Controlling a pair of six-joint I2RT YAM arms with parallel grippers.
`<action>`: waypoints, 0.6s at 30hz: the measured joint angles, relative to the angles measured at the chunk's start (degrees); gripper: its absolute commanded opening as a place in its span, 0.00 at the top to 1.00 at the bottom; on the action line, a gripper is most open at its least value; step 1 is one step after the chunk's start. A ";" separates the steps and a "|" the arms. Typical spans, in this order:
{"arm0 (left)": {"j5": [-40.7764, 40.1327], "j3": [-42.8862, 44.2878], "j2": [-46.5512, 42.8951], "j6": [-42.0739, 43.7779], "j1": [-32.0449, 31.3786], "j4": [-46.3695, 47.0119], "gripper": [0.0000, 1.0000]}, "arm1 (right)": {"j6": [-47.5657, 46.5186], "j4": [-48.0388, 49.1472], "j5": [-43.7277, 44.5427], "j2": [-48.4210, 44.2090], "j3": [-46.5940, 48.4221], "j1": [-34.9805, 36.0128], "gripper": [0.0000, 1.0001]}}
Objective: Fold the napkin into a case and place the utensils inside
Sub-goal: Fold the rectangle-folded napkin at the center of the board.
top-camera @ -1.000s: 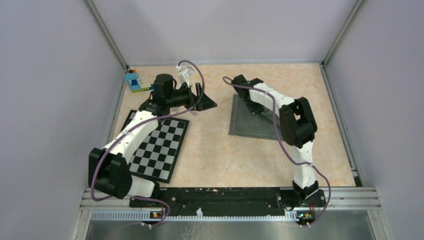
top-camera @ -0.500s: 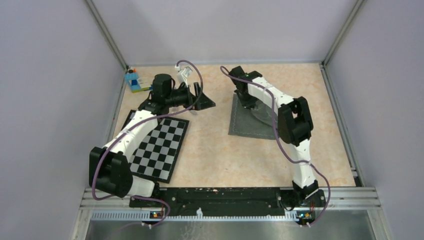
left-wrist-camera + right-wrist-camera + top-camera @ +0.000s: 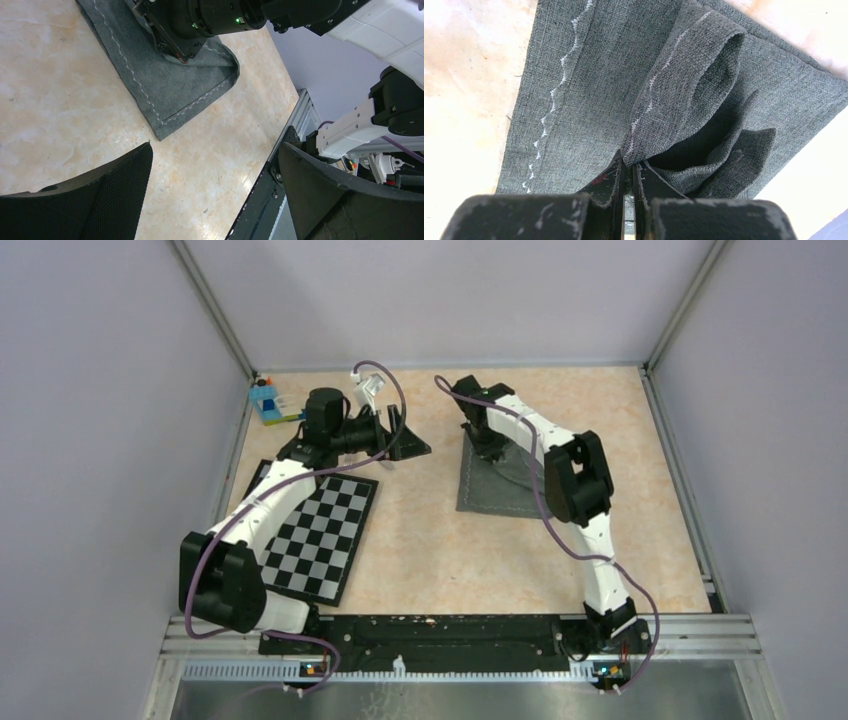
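The dark grey napkin (image 3: 497,483) lies on the table right of centre, partly folded over itself. My right gripper (image 3: 487,445) is shut on its stitched hem and holds a flap up off the layer beneath. The right wrist view shows the hem pinched between the fingertips of the right gripper (image 3: 629,167) and the flap of the napkin (image 3: 689,85) bulging open. My left gripper (image 3: 405,436) hovers open and empty over the table left of the cloth. In the left wrist view the left gripper (image 3: 215,150) faces the napkin (image 3: 165,85). The utensils are partly in view under my left gripper.
A black-and-white checkered mat (image 3: 320,530) lies at the left under my left arm. A blue toy-brick block (image 3: 267,402) stands in the far left corner. The black frame rail (image 3: 450,630) runs along the near edge, and walls close in three sides.
My right gripper has moved left and slightly away, carrying the pinched hem across the napkin. The left arm has stayed still and open.
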 measured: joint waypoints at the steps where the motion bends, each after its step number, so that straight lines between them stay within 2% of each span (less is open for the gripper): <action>1: 0.15 0.00 0.00 -0.04 0.02 0.00 0.01 | 0.00 -0.02 -0.09 0.00 0.00 0.13 1.00; 18: 0.63 -0.17 0.24 -0.68 0.48 0.50 0.01 | 0.92 -1.22 -0.04 0.00 3.08 3.02 1.00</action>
